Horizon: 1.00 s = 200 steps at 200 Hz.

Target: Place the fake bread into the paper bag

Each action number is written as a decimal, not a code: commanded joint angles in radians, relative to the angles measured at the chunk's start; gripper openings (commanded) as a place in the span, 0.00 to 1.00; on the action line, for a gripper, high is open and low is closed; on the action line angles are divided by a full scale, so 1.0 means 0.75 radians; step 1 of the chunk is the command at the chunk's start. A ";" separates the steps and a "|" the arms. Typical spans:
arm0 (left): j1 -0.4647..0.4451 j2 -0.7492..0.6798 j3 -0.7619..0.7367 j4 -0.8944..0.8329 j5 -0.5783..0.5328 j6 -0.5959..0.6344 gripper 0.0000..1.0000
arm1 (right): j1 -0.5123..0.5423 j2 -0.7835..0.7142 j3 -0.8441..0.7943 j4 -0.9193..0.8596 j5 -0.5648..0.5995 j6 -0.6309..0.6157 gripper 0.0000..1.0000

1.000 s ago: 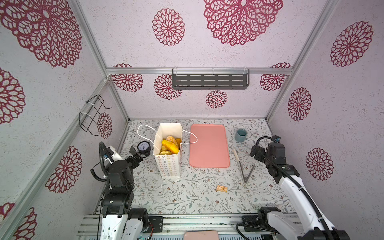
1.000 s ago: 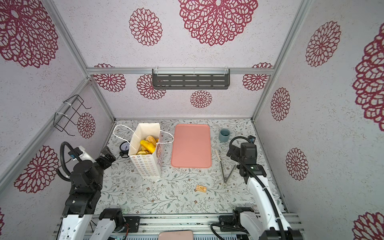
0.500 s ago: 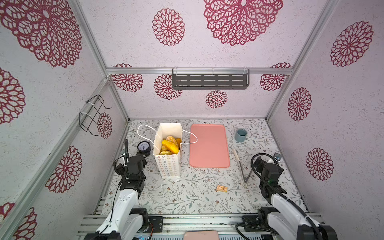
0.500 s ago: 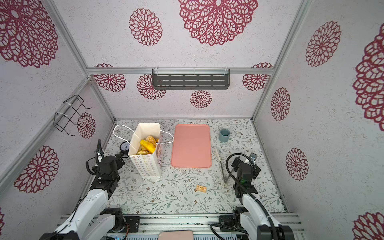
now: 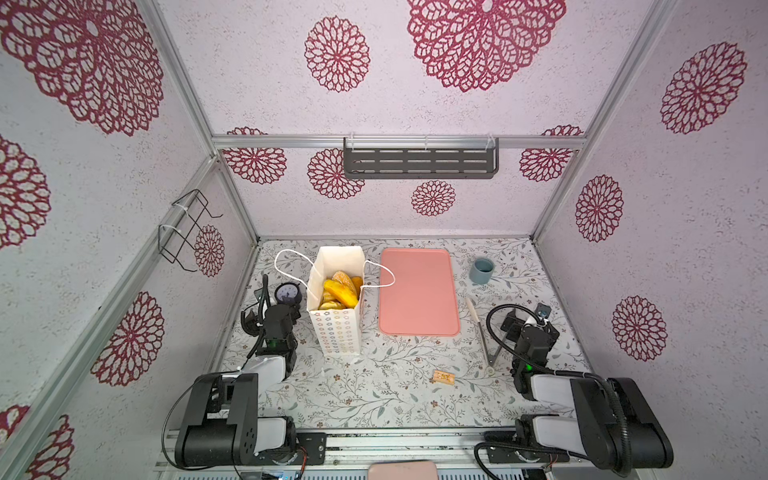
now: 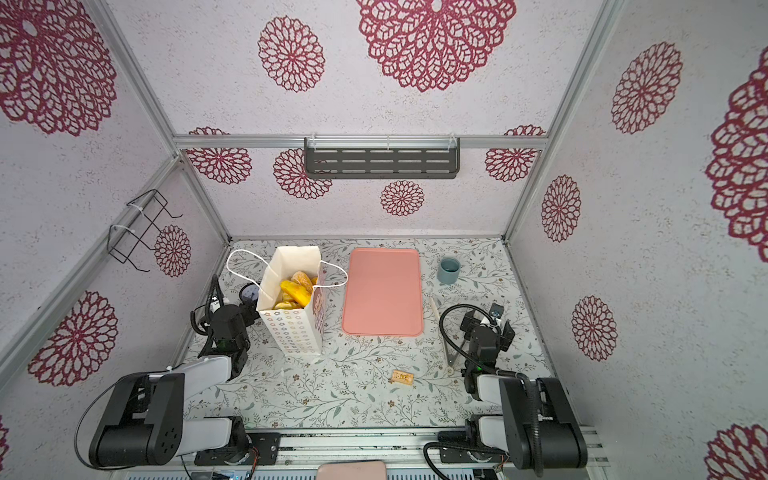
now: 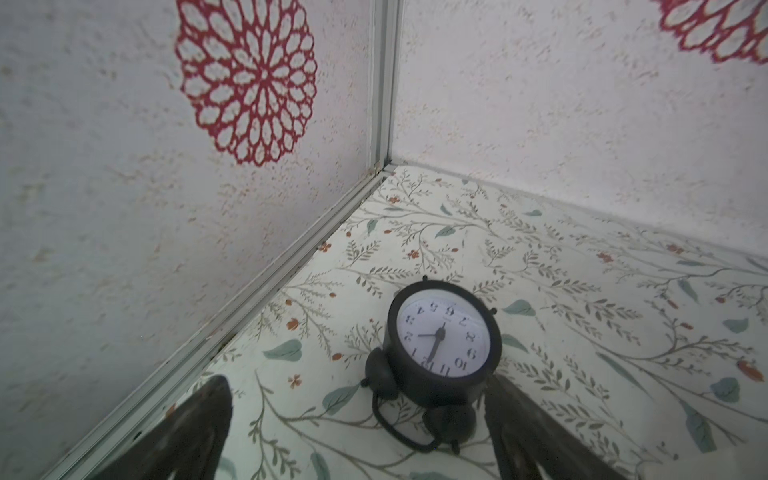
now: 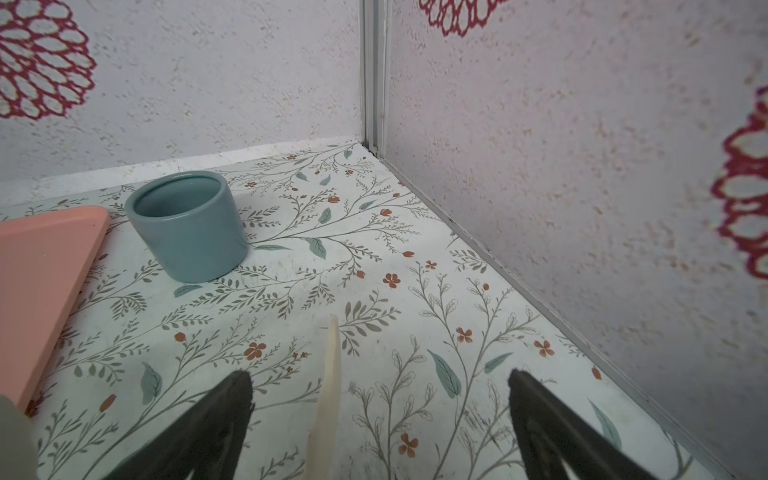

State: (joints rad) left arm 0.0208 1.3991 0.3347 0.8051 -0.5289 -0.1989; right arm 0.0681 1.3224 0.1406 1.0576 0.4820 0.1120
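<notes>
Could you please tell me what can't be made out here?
How many fake bread pieces: in both top views the paper bag walls hide lower ones.
The tan block: print too small to read in both top views.
The tongs: the right wrist view's edge cuts off all but one arm.

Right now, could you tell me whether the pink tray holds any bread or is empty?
Empty. In both top views the pink tray shows a bare surface; the fake bread sits inside the upright paper bag beside it.
</notes>
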 commanded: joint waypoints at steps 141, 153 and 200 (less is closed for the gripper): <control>0.098 0.229 0.121 0.118 0.172 0.033 0.97 | 0.022 0.305 0.140 0.247 -0.136 -0.131 0.99; 0.105 0.227 0.124 0.105 0.177 0.025 0.97 | -0.024 0.295 0.160 0.185 -0.201 -0.093 0.99; 0.101 0.217 0.103 0.138 0.176 0.030 0.97 | -0.027 0.290 0.149 0.202 -0.201 -0.096 0.99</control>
State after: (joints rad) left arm 0.0944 1.5784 0.4122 0.9001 -0.4133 -0.1837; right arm 0.0494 1.5688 0.2413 1.1900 0.3508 0.0196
